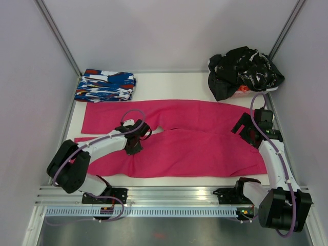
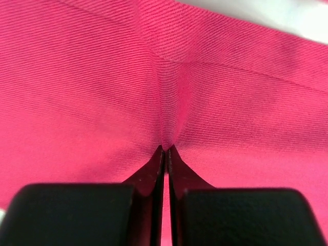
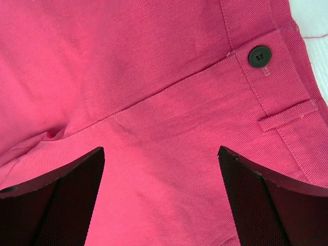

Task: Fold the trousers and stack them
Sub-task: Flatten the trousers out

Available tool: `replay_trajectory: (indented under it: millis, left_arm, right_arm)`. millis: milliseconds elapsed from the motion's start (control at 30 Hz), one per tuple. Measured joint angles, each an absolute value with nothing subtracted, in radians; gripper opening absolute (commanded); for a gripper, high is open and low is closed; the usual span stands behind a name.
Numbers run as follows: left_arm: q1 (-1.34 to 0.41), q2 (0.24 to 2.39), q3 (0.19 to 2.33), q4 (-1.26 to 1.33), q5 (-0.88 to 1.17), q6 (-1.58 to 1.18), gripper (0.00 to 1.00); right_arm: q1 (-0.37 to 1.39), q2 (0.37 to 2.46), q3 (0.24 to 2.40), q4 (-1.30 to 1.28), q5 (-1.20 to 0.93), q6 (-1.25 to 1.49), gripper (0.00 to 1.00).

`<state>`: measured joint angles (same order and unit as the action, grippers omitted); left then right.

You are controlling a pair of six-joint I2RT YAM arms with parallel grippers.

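The magenta-pink trousers (image 1: pixel 195 138) lie flat across the table, both legs stretched to the left and the waist at the right. My left gripper (image 1: pixel 134 148) is on the near leg; in the left wrist view (image 2: pixel 166 148) its jaws are shut and pinch a small ridge of the pink cloth (image 2: pixel 169 102). My right gripper (image 1: pixel 245 130) is over the waist end, open and empty. The right wrist view shows its fingers (image 3: pixel 66 189) spread wide above the waistband, with a dark button (image 3: pixel 259 56) and a belt loop (image 3: pixel 287 117).
A folded blue, white and red patterned garment (image 1: pixel 105 85) lies at the back left. A heap of black clothes with white flecks (image 1: pixel 243 72) sits at the back right. The enclosure walls stand close on both sides, with a metal rail (image 1: pixel 174 197) along the near edge.
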<state>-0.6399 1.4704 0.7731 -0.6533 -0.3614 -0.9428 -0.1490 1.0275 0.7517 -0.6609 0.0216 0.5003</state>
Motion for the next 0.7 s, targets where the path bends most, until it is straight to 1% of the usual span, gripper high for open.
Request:
replay_trajectory:
  millis: [33,67,100,133,200,267,300,467,700]
  left_arm:
    - [-0.637,1.449,0.767,-0.665,-0.361,-0.927,0.42]
    - [-0.636,1.425,0.765,-0.679,-0.361,-0.904,0.52]
    - [-0.635,1.4,0.765,-0.688,-0.358,-0.888,0.7]
    - [-0.634,1.37,0.765,-0.696,-0.356,-0.868,0.79]
    - [-0.632,1.312,0.771,-0.709,-0.345,-0.841,0.91]
    - [-0.631,1.267,0.789,-0.725,-0.337,-0.823,0.93]
    - [-0.63,1.25,0.803,-0.733,-0.337,-0.816,0.96]
    - [-0.585,1.224,0.871,-0.754,-0.341,-0.806,0.96]
    - [-0.342,1.249,0.871,-0.733,-0.3,-0.806,0.96]
  right_arm:
    - [-0.149,1.028,0.75,-0.658,0.022,0.501,0.98]
    - [-0.149,1.028,0.749,-0.657,0.021,0.501,0.98]
    - [-0.149,1.029,0.747,-0.657,0.019,0.501,0.98]
    - [-0.149,1.031,0.746,-0.657,0.018,0.501,0.98]
    - [-0.149,1.037,0.746,-0.655,0.015,0.501,0.98]
    - [-0.149,1.046,0.746,-0.648,0.014,0.501,0.98]
    - [-0.149,1.05,0.746,-0.644,0.014,0.501,0.98]
    - [-0.149,1.082,0.747,-0.616,-0.019,0.502,0.98]
    - [-0.149,1.105,0.748,-0.575,-0.062,0.505,0.98]
